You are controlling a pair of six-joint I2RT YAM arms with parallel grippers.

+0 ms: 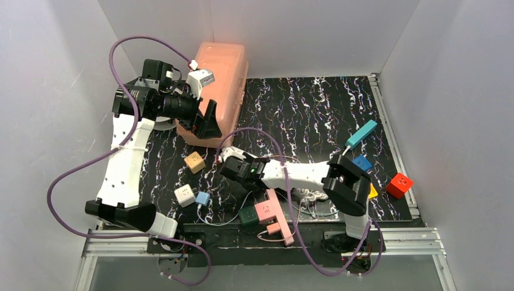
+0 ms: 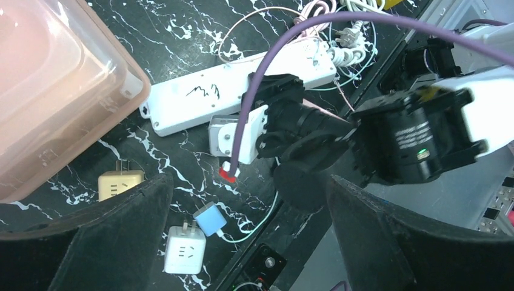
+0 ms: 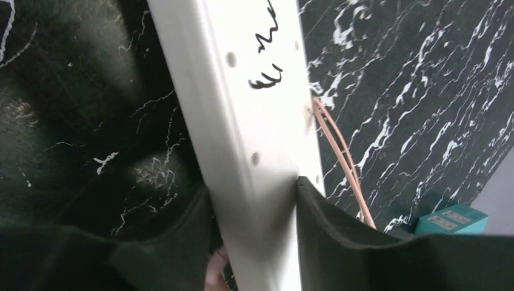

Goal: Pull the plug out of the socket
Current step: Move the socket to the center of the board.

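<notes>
Right claw [image 3: 251, 197] apparently clamps the white power strip [image 3: 236, 91].

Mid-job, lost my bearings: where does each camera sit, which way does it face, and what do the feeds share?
Top external: above and behind the bases, facing down at the table; left arm and right arm both show.
Left wrist: up near the pink container, facing down at the power strip and right arm; the open left gripper frames the bottom.
Right wrist: low, facing along the power strip; the right gripper clamps both its sides.
Shared: both wrist views show the power strip.
</notes>
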